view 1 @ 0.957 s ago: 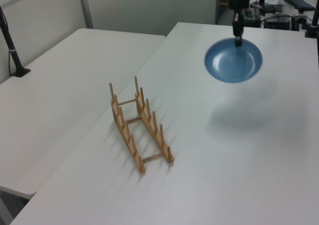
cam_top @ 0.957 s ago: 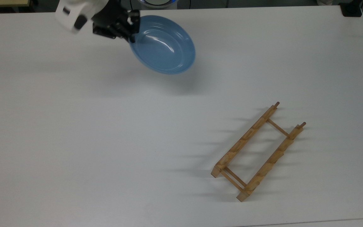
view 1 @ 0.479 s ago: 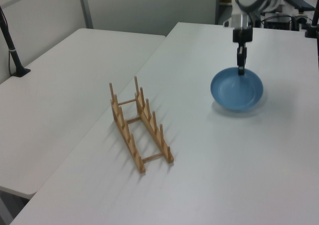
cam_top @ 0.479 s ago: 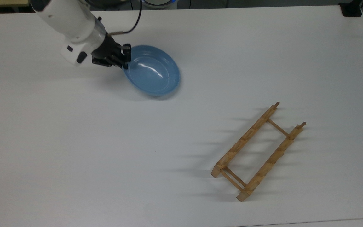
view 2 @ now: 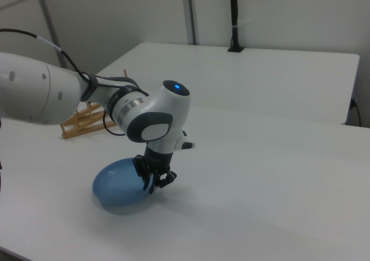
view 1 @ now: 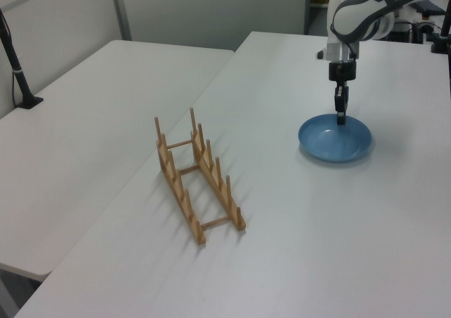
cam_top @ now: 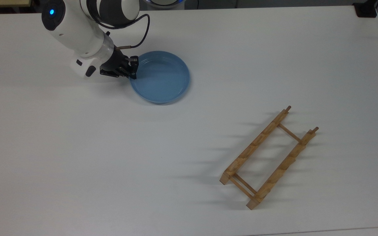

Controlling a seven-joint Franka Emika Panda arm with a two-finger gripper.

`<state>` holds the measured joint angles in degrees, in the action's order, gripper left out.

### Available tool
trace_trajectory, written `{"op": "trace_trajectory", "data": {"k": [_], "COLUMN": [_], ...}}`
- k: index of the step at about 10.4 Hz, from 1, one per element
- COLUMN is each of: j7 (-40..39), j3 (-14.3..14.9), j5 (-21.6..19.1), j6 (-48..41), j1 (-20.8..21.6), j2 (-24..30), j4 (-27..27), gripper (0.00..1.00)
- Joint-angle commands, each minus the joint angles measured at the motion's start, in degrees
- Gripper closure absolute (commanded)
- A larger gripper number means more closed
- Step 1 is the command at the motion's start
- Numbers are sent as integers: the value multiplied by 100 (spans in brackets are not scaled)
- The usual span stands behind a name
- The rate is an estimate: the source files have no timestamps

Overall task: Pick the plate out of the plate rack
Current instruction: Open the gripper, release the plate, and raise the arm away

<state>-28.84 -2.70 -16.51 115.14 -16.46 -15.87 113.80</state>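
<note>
The light-blue plate [cam_top: 162, 78] lies flat on the white table, toward the top view's upper left. My gripper [cam_top: 133, 69] reaches down to the plate's left rim and is opening at the rim, one finger inside and one outside. In the left view the gripper [view 1: 341, 119] hangs straight down onto the far edge of the plate [view 1: 335, 138]. From the right view the arm leans over the plate [view 2: 118, 186], with the gripper [view 2: 155, 184] at its near right rim. The wooden plate rack [cam_top: 258, 141] stands with nothing in it, far off at the top view's lower right.
The white table [cam_top: 110, 147] is bare between plate and rack. The rack [view 1: 218, 184] stands near the table's left edge in the left view; a second white table [view 1: 84, 120] adjoins there. A black post [view 1: 17, 71] rises at the left view's far left.
The gripper has come down with the plate, from hanging tilted in the air to lying flat on the table. The rack has not moved.
</note>
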Motion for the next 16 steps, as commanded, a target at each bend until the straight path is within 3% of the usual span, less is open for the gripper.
{"op": "trace_trajectory", "data": {"k": [1,4,6,8,10,13,16], "j7": [18,982,1929,3369,4278,4432,4010], "j3": [7,-19,-28,-28,24,121,112], "j5": [-63,-10,339,797,1175,1238,1704], "j6": [-96,-1103,-1861,-1908,-2458,-2629,-1882], "j1": [2,81,430,966,1459,1505,1487], "j2": [145,558,908,1400,1647,1938,1886], "j4": [-85,-1118,-1841,-1931,-2106,-2160,-2116], "gripper": [0,0,0,0,0,0,0]}}
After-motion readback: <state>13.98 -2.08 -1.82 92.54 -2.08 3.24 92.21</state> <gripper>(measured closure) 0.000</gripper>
